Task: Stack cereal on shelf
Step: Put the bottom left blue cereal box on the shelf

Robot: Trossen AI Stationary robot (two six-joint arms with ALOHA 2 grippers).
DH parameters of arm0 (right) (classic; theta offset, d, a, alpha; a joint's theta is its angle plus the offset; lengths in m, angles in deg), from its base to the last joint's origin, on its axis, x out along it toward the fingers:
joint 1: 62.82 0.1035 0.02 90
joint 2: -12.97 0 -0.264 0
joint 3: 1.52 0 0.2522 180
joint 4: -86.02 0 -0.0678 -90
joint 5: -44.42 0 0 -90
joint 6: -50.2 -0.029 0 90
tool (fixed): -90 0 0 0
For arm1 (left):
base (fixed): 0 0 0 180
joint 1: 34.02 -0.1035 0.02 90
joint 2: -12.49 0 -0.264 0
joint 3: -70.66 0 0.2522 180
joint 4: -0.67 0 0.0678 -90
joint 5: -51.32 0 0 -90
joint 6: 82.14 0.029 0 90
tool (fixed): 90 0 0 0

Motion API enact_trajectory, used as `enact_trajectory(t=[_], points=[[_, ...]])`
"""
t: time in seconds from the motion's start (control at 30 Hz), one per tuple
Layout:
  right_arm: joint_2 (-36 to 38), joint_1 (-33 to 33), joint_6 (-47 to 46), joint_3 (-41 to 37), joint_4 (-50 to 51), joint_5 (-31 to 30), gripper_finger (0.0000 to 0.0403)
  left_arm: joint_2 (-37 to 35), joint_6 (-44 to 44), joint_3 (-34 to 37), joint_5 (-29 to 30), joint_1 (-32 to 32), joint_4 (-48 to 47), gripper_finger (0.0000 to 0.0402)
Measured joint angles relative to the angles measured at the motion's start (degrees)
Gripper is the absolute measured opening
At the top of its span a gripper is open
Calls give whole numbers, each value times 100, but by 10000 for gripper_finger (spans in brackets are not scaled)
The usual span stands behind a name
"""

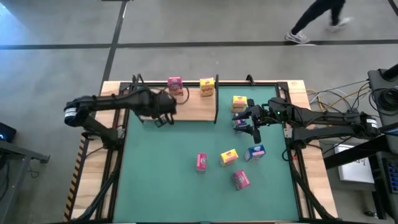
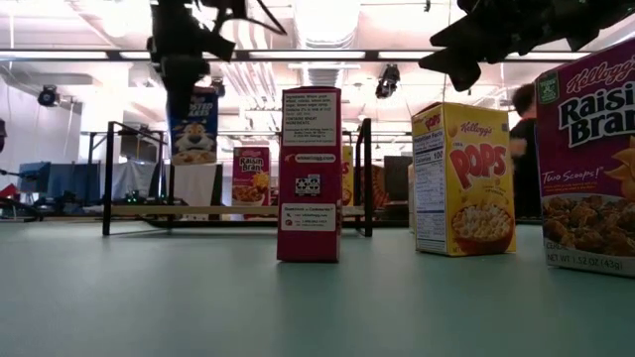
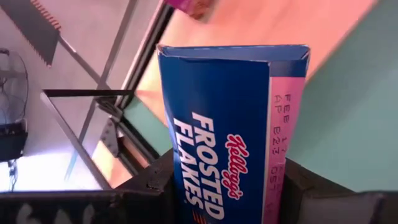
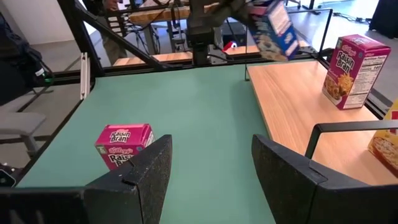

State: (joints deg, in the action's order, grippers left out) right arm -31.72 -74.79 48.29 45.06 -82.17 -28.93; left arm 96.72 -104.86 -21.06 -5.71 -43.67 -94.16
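My left gripper (image 1: 163, 117) is shut on a blue Frosted Flakes box (image 3: 217, 137), which hangs in the air over the front of the light-wood shelf (image 1: 186, 106) and also shows in the low view (image 2: 193, 124). A pink box (image 1: 175, 84) and a yellow box (image 1: 207, 87) stand on the shelf, and another yellow box (image 1: 239, 102) stands right of the black divider. My right gripper (image 1: 252, 124) is open and empty (image 4: 211, 168) above the green mat, beside a partly hidden blue box (image 1: 239, 122). Two pink boxes (image 1: 201, 162) (image 1: 240, 179), a yellow box (image 1: 229, 157) and a blue box (image 1: 255, 151) are on the mat. My left gripper pinches the blue box between its two fingers (image 3: 155, 180), one on each side of the box's upper end (image 3: 273, 186). The fingers come from above, pointing down. The box hangs upright below them (image 2: 193, 139), lifted clear of the shelf and mat.
Black frame posts (image 1: 216, 96) stand at the shelf's edges. Cables and equipment lie off the table's right side (image 1: 348, 106). A person walks on the floor beyond the table (image 1: 317, 22). Bare green mat lies on the left (image 1: 155, 168).
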Motion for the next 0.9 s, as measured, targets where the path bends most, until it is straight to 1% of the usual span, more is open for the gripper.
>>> enact_trajectory(t=[0.17, 0.3, 0.4, 0.53, 0.67, 0.8, 0.9], points=[[0, 0, -2, 0, 2, -11, 209, 2, 809, 0, 4, -656, 209, 141], [-2, 0, -2, 0, 2, -11, 209, 2, 2033, 9, -92, -1048, 384, 141], [-2, 0, 2, 0, 1, -9, 209, 2, 2992, 55, -161, -1297, 759, 141], [-2, 0, 0, 0, 2, -9, 209, 7, 4106, 74, -617, -1640, 1077, 141], [-2, 0, -8, 0, 2, -9, 209, 13, 5046, 85, -1166, -2007, 1096, 141], [-2, 0, -9, 0, 2, -7, 209, 13, 5874, 85, -1290, -2376, 1174, 141], [-4, 0, -9, -2, 4, -7, 209, 13, 6253, 86, -1301, -2613, 1313, 141]])
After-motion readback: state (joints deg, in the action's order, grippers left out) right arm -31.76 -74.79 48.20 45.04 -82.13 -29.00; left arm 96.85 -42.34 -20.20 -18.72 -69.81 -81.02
